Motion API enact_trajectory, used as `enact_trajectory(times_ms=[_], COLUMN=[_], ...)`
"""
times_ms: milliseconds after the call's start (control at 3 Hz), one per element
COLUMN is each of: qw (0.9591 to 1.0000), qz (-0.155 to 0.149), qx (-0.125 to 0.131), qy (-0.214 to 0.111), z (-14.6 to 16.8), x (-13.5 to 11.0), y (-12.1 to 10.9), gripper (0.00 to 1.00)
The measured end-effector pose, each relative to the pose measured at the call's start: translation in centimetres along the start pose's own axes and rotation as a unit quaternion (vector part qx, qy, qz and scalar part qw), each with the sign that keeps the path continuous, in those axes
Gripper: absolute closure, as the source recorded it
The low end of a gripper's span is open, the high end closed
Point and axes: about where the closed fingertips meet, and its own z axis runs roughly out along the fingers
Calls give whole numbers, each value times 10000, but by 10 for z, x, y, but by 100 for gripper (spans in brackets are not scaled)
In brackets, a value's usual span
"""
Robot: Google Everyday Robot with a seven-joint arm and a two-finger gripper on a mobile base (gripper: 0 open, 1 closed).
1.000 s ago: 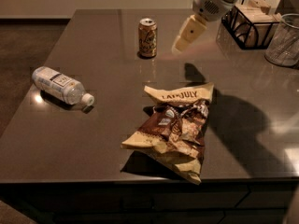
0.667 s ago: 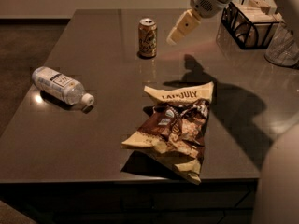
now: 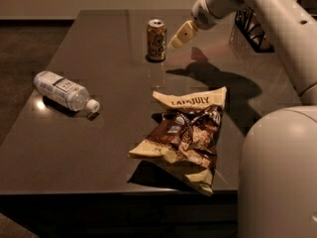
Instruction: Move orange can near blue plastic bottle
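Note:
The orange can [image 3: 156, 39] stands upright near the back middle of the dark table [image 3: 109, 133]. The blue plastic bottle [image 3: 64, 91] lies on its side at the table's left, cap pointing to the front right. My gripper [image 3: 179, 36] hangs just right of the can, above the table, close to the can but apart from it. My white arm reaches in from the upper right.
A crumpled brown and cream chip bag [image 3: 185, 133] lies at the front middle of the table. A dark wire basket [image 3: 252, 29] stands at the back right, behind my arm. My arm's large white body [image 3: 280, 177] fills the lower right corner.
My gripper has moved left and down toward the can. The arm now covers more of the right side. The can, bottle and bag have not moved.

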Motion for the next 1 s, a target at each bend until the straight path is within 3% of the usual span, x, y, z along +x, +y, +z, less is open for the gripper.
enact_trajectory(times_ms=[333,1000], qw=[9995,9971], qz=[242,265], qx=[-106,-487], qy=[-144,-531], z=[30,50], x=[-6,-40], y=[7,40], gripper=[0,0])
